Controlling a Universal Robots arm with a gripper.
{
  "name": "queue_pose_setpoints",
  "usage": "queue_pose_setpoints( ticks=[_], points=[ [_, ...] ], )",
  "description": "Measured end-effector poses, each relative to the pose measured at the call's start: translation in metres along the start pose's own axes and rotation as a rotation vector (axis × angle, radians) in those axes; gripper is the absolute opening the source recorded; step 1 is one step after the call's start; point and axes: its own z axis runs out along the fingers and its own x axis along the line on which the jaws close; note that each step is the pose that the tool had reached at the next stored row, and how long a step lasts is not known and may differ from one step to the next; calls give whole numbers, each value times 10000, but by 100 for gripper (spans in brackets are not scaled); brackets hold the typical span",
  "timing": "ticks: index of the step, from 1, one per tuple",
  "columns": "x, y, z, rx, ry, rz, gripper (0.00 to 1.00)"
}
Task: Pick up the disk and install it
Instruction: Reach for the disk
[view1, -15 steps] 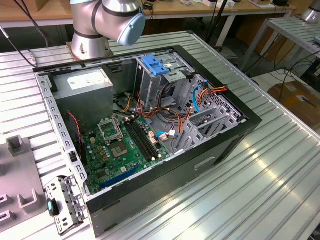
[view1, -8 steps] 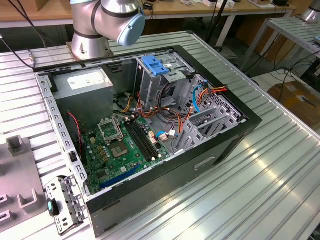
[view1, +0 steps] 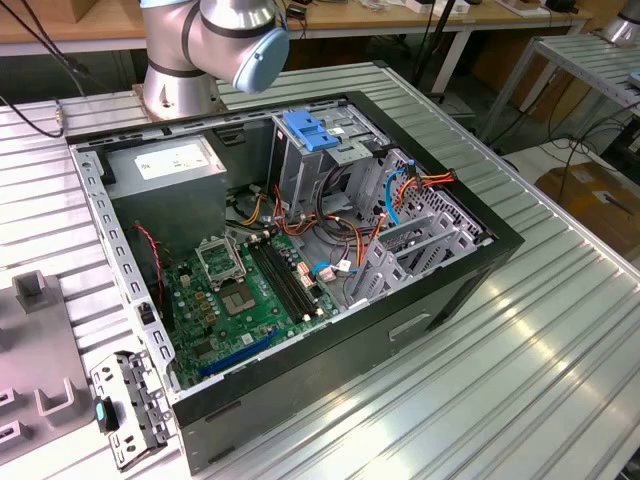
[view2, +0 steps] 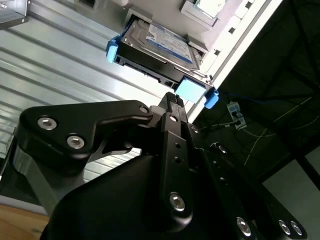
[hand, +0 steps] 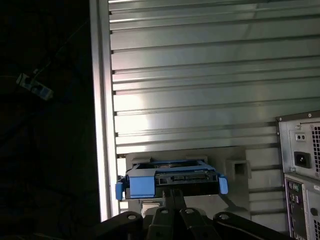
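At the lower left of the exterior view, a grey fixture plate (view1: 35, 400) with raised blocks lies on the ribbed aluminium table (view1: 520, 380). Just beside it is a small metal bracket (view1: 128, 410) carrying a teal tab. Above them, at the upper left, stands the robot arm's base (view1: 180, 70).

The middle of the frame is taken by the open computer case (view1: 330, 350), lying on its side. A power supply (view1: 165, 165) sits in its upper left corner, with the green motherboard (view1: 250, 290) below that. Next comes a tall metal drive cage (view1: 300, 170) topped by a blue clip (view1: 308, 132). To the right of the cage, orange, red and blue cables (view1: 400, 190) loop across the inside of the case, between the cage and a lower perforated bay (view1: 420, 240) (a tangle that also hangs over the motherboard's right edge). At the far right a cardboard box (view1: 595, 195) sits on the floor.

In both wrist views the disk (view2: 155, 45) (hand: 170, 176) stands upright in a grey holder plate (hand: 210, 156) near the table's edge. Its blue carrier runs round it, and its connector end faces the gripper (view2: 175, 98) (hand: 175, 192). The claw's fingers look drawn together, holding nothing. Their tips are just short of the connector end and just beside the blue end tab (view2: 192, 90). In the first wrist view a computer's rear panel (hand: 300, 165) stands on the table, well apart from the disk. A power strip (hand: 34, 86) lies on the dark floor past the table's edge.
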Motion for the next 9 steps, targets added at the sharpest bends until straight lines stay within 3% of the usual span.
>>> queue_pose_setpoints(
  ticks=[4, 9],
  points=[
    [124, -9, 3, 0, 1, 0, 11],
    [199, -16, 5, 0, 1, 1, 11]
  ],
)
